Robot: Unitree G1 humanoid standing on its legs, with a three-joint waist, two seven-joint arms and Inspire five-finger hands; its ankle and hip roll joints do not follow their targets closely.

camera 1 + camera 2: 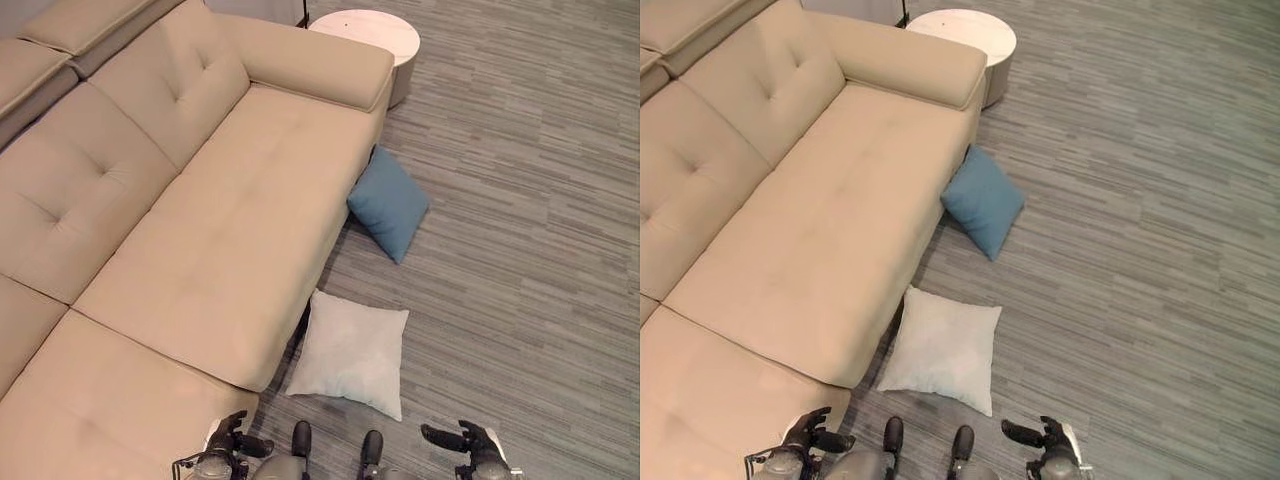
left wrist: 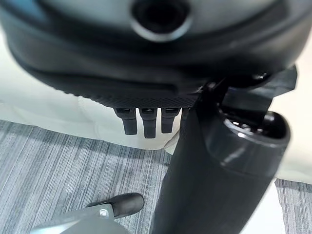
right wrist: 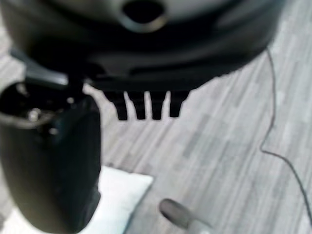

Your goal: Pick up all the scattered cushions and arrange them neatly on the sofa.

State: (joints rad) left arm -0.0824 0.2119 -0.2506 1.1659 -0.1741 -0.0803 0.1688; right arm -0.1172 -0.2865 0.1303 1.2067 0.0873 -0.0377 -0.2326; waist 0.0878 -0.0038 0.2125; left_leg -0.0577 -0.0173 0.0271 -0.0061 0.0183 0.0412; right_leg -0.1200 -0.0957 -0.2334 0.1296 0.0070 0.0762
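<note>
Grey striped floor [image 1: 520,200] holds both cushions: white cushion [image 1: 350,350] nearest, blue cushion [image 1: 388,203] leaning at the sofa [image 1: 230,230]. Left robot hand [image 1: 232,440] and right robot hand [image 1: 462,440] hang released; better to grasp the white one by opposite edges.

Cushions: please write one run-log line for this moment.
white cushion: floor, by sofa | blue cushion: floor, leaning on sofa | left hand: open, empty | right hand: open, empty

There's a small round side table [image 1: 365,33] with a pale top, sitting right past the far armrest end. Floor's [image 1: 520,200] a grey carpet with streaky stripes running across it, light and dark mixed throughout.
</note>
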